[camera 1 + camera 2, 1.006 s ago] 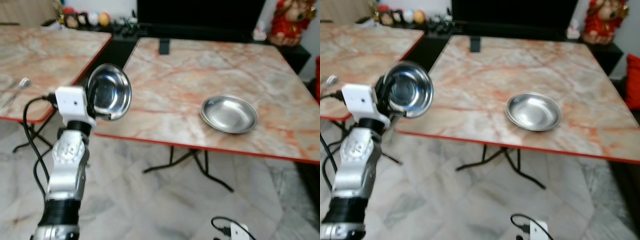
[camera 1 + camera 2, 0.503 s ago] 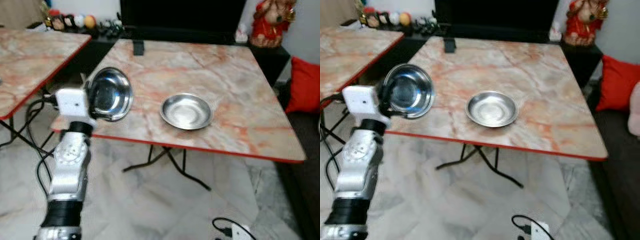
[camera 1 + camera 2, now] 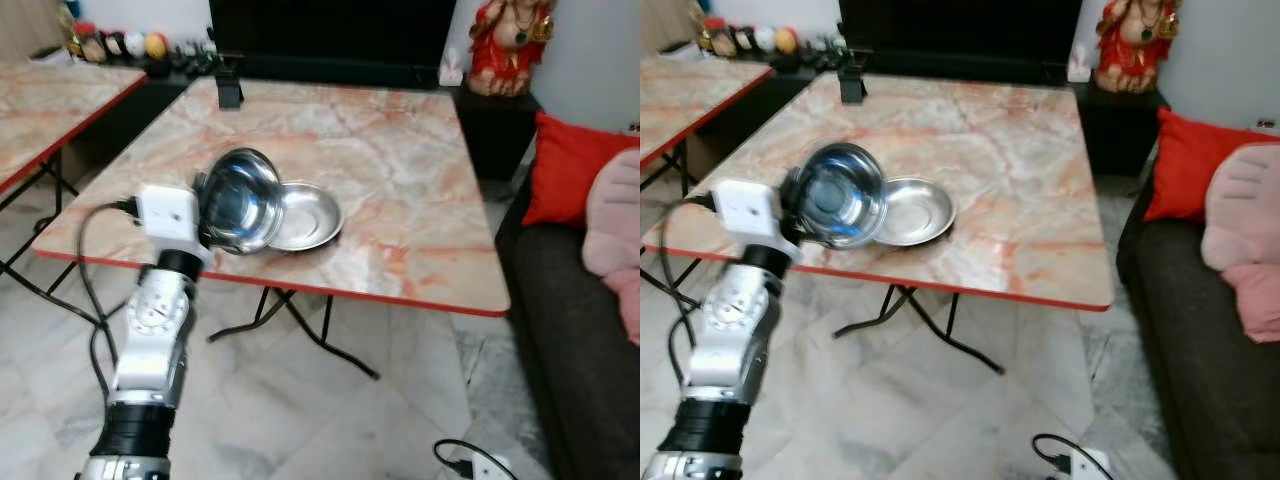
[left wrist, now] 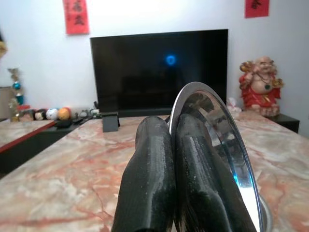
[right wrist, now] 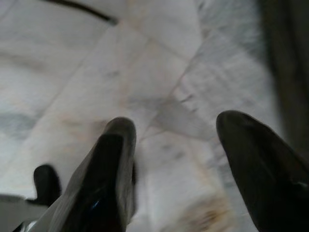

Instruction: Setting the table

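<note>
Steel bowl is held on edge, clamped in left tool, above bench beside steel plate; right tool is spread over floor.

Worktop: cream-pink marble pattern, orange-red veins, red edge. Bowl and plate: shiny silver steel, bowl with bluish reflection. Left hand: black fingers; arm silver, white wrist box, black cable. Right hand: black fingers. Floor: pale grey-white marble tiles, faint tan veins. TV: black. Figurine: red and gold. Cushion: red. Sofa: dark grey, with pink pillow. Wall: white, red hangings.
</note>
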Controlling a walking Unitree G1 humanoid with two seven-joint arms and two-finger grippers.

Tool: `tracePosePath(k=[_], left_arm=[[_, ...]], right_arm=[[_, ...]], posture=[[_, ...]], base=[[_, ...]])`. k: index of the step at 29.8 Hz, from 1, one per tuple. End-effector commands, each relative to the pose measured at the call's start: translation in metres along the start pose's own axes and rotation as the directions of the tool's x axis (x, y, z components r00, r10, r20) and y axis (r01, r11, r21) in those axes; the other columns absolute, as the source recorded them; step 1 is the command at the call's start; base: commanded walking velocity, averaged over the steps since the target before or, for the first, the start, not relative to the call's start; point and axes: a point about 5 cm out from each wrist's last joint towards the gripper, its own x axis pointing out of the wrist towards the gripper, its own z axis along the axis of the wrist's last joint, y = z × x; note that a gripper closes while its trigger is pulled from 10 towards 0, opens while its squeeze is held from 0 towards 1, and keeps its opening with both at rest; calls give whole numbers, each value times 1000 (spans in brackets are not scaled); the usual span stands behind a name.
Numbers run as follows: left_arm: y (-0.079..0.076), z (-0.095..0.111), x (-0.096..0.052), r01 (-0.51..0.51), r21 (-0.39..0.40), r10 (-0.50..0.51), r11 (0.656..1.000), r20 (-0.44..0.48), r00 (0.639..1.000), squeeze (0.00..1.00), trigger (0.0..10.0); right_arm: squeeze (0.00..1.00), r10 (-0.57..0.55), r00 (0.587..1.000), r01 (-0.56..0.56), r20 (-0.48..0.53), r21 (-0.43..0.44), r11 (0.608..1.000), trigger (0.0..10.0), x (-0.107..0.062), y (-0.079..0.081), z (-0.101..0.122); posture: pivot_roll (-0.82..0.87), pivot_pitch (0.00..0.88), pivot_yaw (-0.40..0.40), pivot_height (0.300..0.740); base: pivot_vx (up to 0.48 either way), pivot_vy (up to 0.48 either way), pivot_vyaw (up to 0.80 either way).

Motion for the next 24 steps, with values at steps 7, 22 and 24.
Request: tracePosePath(k=[7,22,24], left_arm=[[2,-3,-1,-10,-102,7,995,-25,1000,0,10000],[9,-3,0,-40,-153,33,987,-47,998,0,10000],[9,-2,1,-44,-155,38,987,-45,998,0,10000]], right_arm=[[0,18,1000,-18,-11,12,1000,10000,0,8,-3],[0,16,1000,-16,-14,14,1000,10000,0,9,-4],[0,20,999,-20,-25,7,1000,10000,0,9,-4]], posture=[[38,0,-32,740],[43,0,-31,740],[49,0,-35,740]], base=[[0,0,0],[113,0,0],[285,0,-334]])
